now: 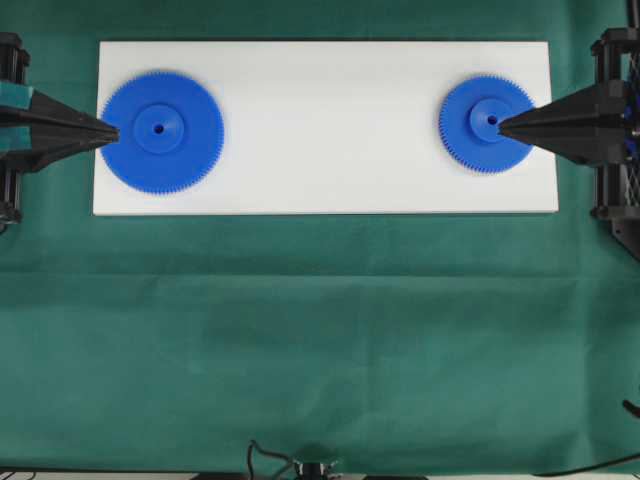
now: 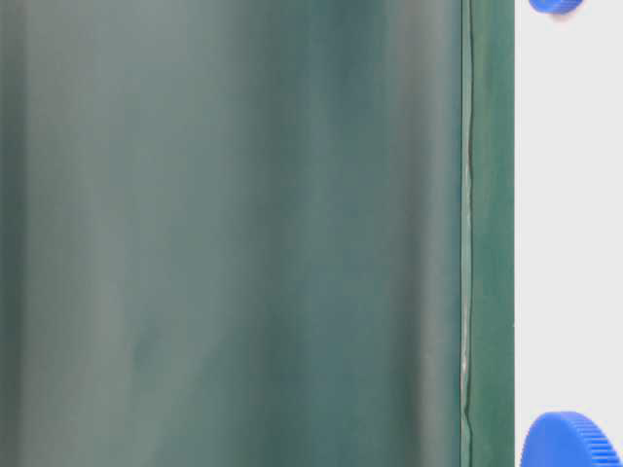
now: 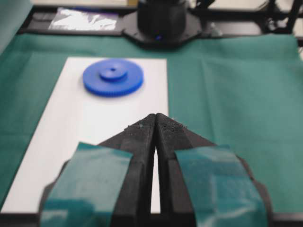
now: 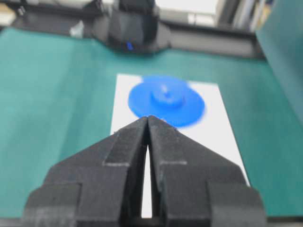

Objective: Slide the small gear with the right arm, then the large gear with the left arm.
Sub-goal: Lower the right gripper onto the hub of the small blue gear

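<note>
step: slide small gear [image 1: 486, 124] first; keep the tip low against the hub and push slowly | right gripper [image 1: 503, 125]: fingers pressed together, holding nothing, tip high above the small gear | gear near white board's [image 1: 330, 120] right edge | left gripper [image 1: 112, 132]: closed, empty, high above the board by the left edge

Matt green cloth [image 1: 320, 340], glossy white board [image 1: 330, 130]

Two blue gears are counted: one large gear [image 1: 161, 131] and one small gear [image 1: 487, 124]. One white board [image 1: 330, 150] is seen beneath them, laid on one green cloth [image 1: 320, 340] covering the tabletop. Two black arms are counted, one left pincer [image 1: 112, 132] and one right pincer [image 1: 502, 125].
</note>
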